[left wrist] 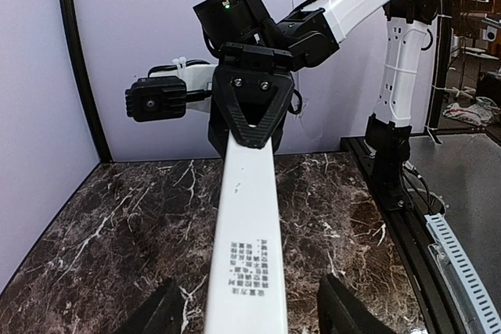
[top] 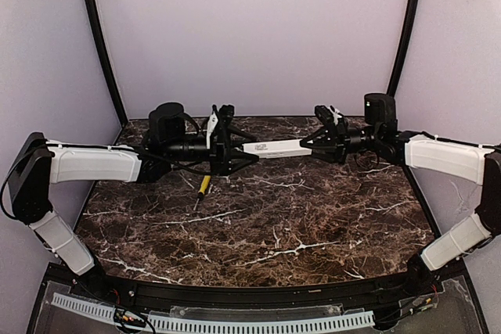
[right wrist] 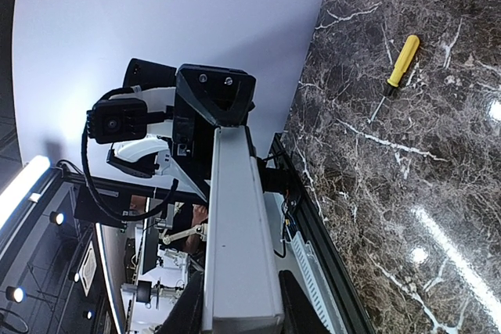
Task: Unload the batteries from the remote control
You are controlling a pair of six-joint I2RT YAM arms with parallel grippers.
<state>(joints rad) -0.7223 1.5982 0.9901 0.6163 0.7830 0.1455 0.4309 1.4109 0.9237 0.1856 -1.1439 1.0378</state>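
Remote control (top: 274, 148), a slim white bar with dark print, hangs level above the dark marble table (top: 274, 232), spanning the 2 arms. At its left end the left gripper (top: 237, 151) is closing around it, jaws still open and not yet clamped. Below that gripper a yellow-handled screwdriver (top: 203, 187) lies flat on the marble, apart from everything else. At the right end the right gripper (top: 311, 145) holds the bar, fingers (right wrist: 291, 303) pressed close against its sides.
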